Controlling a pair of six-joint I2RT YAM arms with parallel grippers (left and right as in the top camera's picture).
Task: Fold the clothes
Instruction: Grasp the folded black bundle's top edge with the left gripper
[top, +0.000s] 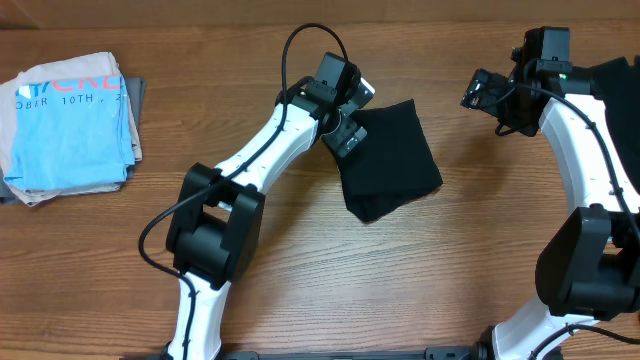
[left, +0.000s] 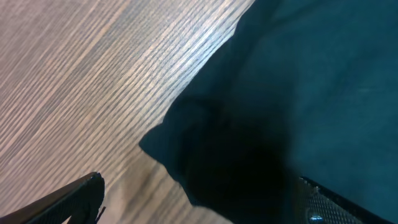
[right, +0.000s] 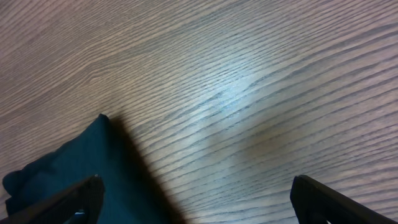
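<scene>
A folded black garment (top: 392, 160) lies on the wooden table near the middle. My left gripper (top: 345, 132) is open at the garment's upper left edge. In the left wrist view its fingers (left: 199, 202) are spread wide over the cloth's edge (left: 292, 106), holding nothing. My right gripper (top: 482, 93) is open and empty above bare table, to the right of the garment. In the right wrist view its fingers (right: 199, 199) are wide apart, and a corner of black fabric (right: 68, 165) lies by the left finger. More black cloth (top: 615, 85) lies at the far right edge.
A folded light-blue T-shirt with printed lettering (top: 70, 120) rests on a small stack of clothes at the far left. Bare wooden table (top: 400, 280) fills the front between the two arm bases.
</scene>
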